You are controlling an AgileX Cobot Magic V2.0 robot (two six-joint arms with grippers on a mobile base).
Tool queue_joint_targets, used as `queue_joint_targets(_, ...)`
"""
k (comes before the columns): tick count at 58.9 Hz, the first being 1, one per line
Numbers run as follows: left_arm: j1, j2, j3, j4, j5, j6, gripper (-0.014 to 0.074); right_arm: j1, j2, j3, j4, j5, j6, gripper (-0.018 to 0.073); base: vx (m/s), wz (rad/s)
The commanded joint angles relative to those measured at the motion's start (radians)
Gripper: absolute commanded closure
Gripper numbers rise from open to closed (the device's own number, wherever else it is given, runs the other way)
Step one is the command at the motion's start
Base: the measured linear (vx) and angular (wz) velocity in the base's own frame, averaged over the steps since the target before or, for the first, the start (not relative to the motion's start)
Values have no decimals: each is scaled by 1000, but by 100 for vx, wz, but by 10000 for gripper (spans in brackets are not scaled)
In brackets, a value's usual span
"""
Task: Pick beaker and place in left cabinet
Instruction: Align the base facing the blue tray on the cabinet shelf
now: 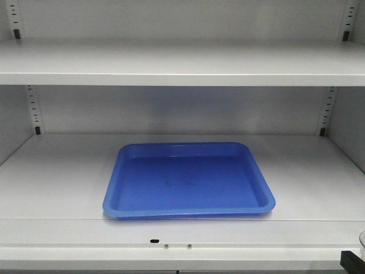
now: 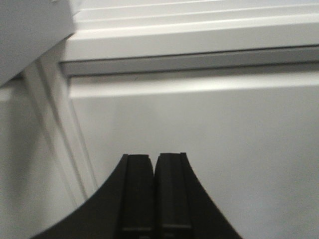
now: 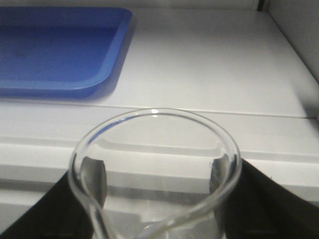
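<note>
The clear glass beaker [image 3: 154,169] with a pour spout sits between the black fingers [image 3: 259,199] of my right gripper [image 3: 155,199], which is shut on it just in front of the cabinet's lower shelf edge. In the front view only the beaker's rim [image 1: 361,240] and a black finger tip [image 1: 352,264] show at the bottom right corner. The pale grey cabinet [image 1: 182,63] has wide flat shelves and slotted rails at the back corners. My left gripper [image 2: 154,164] is shut and empty, facing a grey cabinet panel.
A blue plastic tray [image 1: 188,180] lies in the middle of the lower shelf, also at the top left in the right wrist view [image 3: 60,50]. Bare shelf [image 3: 209,64] lies to the tray's right. An upper shelf spans above.
</note>
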Motion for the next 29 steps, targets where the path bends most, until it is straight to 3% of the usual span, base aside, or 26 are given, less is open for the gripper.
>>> queue_joint_targets(1,-5,-10,-15,3,-75,-4,593,-6,-1,-34,-11,-69,-5,561,27,-26)
queue_joint_targets(29,-5,-10,-15,3,-75,-4,593,-6,-1,-34,-11,-69,-5,561,15,-12)
